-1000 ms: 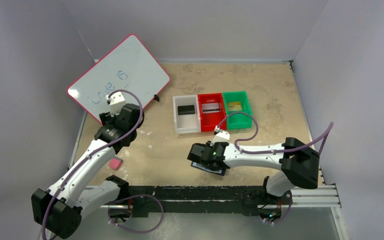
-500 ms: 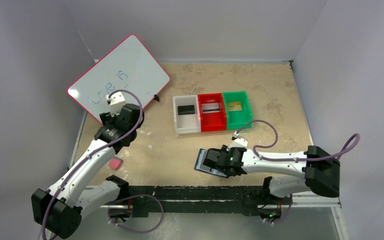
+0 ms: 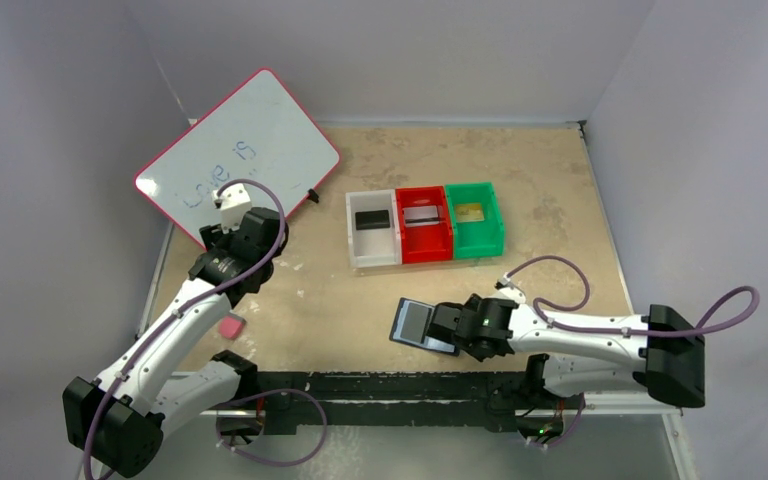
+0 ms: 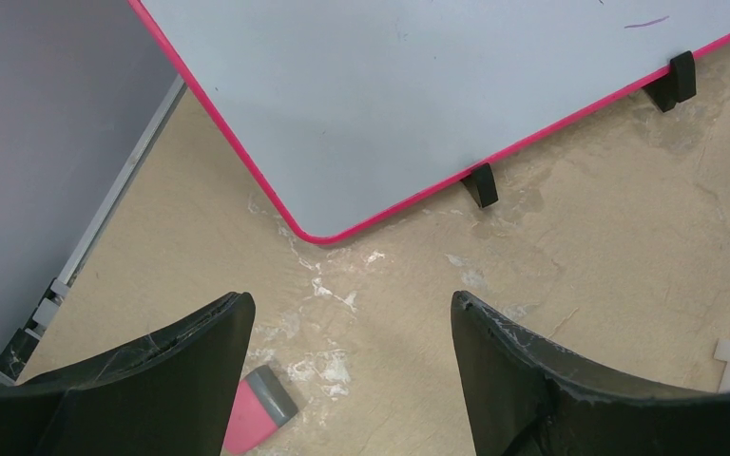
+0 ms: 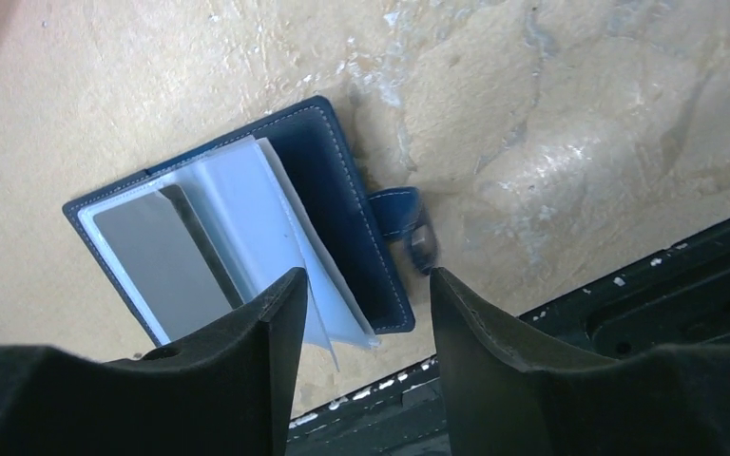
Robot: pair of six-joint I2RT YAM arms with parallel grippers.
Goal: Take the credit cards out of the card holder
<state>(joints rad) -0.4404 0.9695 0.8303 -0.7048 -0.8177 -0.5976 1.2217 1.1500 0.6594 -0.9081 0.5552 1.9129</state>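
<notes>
3 bins sit side by side mid-table: the white bin (image 3: pixel 371 243) holds a black card (image 3: pixel 371 219), the red bin (image 3: pixel 424 238) a silver-grey card (image 3: pixel 421 214), the green bin (image 3: pixel 478 233) a gold-tan card (image 3: pixel 469 212). The holder (image 5: pixel 247 223) lies open on the table (image 3: pixel 540 190) near the front edge, light blue pockets up, its tab (image 5: pixel 399 211) pointing right, along the rail.

My right pincer (image 5: pixel 359 313) hangs just over the holder's near corner, fingers spread, gripping nothing. My left pincer (image 4: pixel 352 351) is released too, wide apart above bare table, a pink eraser (image 4: pixel 257 414) just beside its left finger.

The whiteboard (image 3: pixel 235 150) carries faint blue writing; I cannot read it.
</notes>
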